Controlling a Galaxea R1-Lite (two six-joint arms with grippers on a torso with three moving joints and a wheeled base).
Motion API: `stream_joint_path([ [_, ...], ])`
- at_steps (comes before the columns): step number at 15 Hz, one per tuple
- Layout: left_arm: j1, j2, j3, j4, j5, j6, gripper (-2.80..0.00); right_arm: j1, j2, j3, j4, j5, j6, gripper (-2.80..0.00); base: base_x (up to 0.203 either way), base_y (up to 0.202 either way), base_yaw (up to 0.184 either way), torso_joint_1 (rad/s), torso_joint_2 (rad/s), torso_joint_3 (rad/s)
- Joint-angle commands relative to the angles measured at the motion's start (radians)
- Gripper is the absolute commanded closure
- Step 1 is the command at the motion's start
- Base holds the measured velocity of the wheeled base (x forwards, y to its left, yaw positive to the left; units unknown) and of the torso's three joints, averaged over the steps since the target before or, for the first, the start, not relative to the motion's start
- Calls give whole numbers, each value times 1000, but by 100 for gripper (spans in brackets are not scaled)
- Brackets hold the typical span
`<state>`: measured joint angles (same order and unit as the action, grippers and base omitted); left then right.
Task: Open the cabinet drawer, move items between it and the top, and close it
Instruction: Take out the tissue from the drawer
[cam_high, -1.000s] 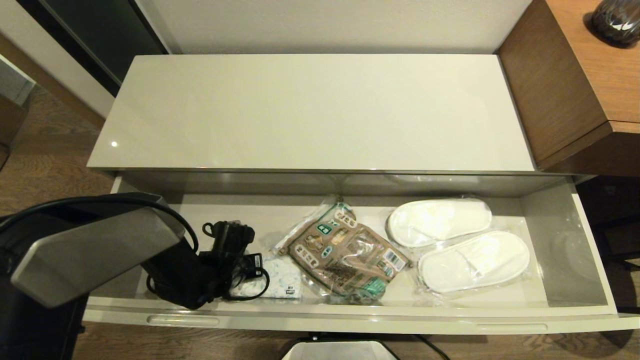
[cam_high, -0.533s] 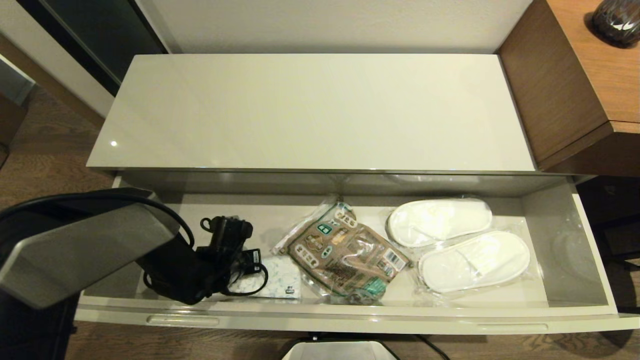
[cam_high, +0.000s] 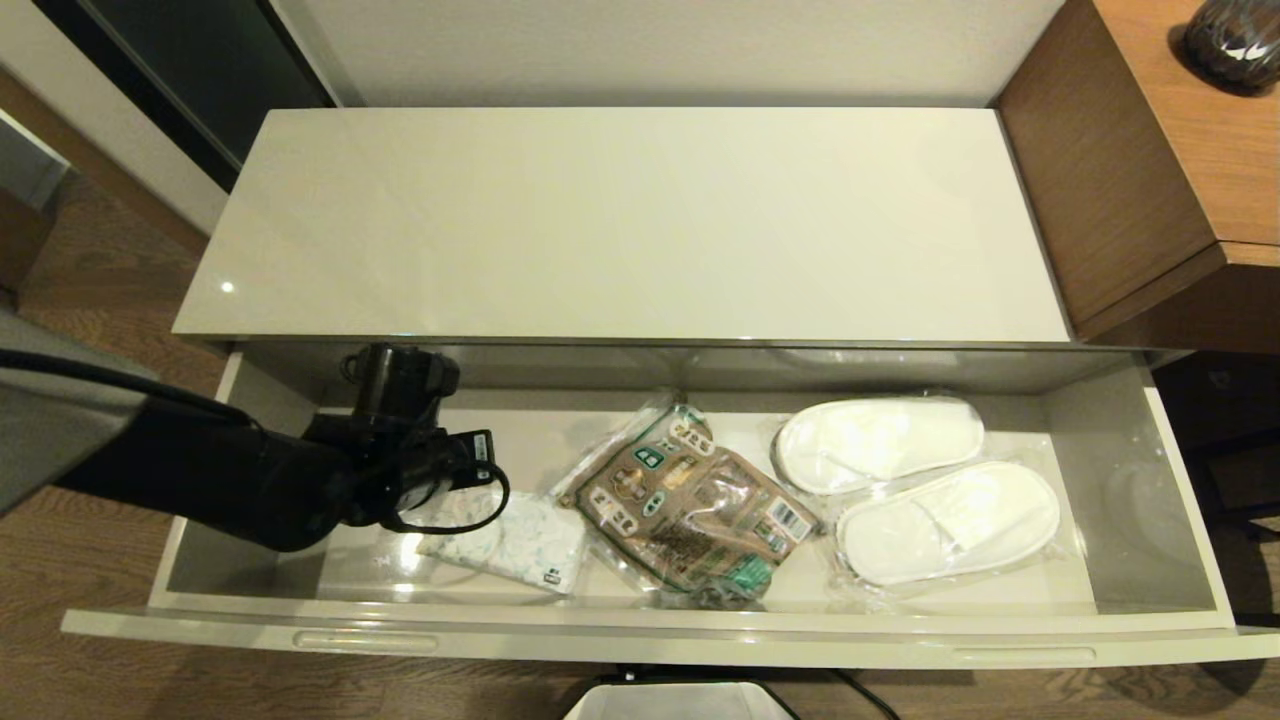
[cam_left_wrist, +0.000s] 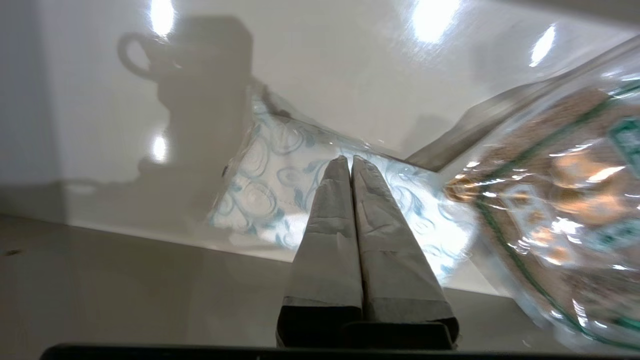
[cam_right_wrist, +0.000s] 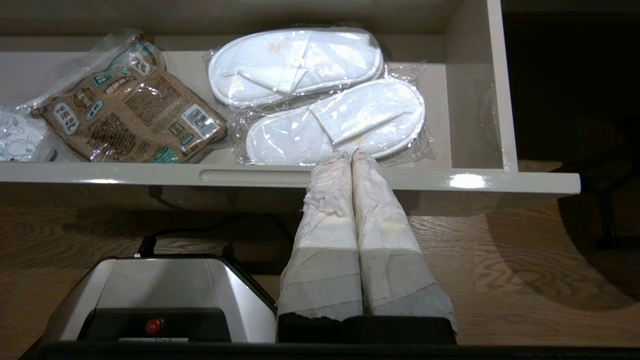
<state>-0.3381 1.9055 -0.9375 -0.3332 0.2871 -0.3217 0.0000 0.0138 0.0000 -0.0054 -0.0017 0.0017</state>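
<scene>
left hand (cam_high: 470, 490) tips buried behind its own wrist in head view | white packet (cam_high: 515, 540) near corner covered by arm | vase (cam_high: 1232, 35) chopped by frame edge | packet print too tiny to read

white slippers (cam_high: 915, 485), brown-green packet (cam_high: 690, 510) (glossy)

A brown-and-green printed packet (cam_high: 690, 515) in clear wrap lies flat with one corner toward the wall (cam_high: 650, 50). A brown wood-grain desk (cam_high: 1150, 170) stands to the right of that packet and farther back, its side panel facing it. On the desk's far corner sits a dark rounded vase (cam_high: 1232, 35), partly cut off. Wood-plank floor (cam_high: 90, 300) stretches to the packet's left, where a dark panel (cam_high: 190, 70) meets the pale wall.
</scene>
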Motion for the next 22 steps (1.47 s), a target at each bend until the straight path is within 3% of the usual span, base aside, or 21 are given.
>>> stream_joint_path([
  [1,-5,-132,15,48,3,-4,0,0,2,2,-1,0,0,0,0,0,0,0,0,0],
  [7,-13,-259,36,173,-1,-5,0,0,2,2,-1,0,0,0,0,0,0,0,0,0],
  [9,-12,-221,75,192,-3,-20,0,0,2,2,-1,0,0,0,0,0,0,0,0,0],
  [12,-12,-68,103,120,-2,-71,0,0,2,2,-1,0,0,0,0,0,0,0,0,0],
  [15,-18,54,70,18,-11,-73,0,0,2,2,-1,0,0,0,0,0,0,0,0,0],
  [16,-20,75,43,13,-16,-73,-280,0,2,2,-1,0,0,0,0,0,0,0,0,0],
  [22,-21,143,6,-31,-48,-86,-280,0,2,2,-1,0,0,0,0,0,0,0,0,0],
])
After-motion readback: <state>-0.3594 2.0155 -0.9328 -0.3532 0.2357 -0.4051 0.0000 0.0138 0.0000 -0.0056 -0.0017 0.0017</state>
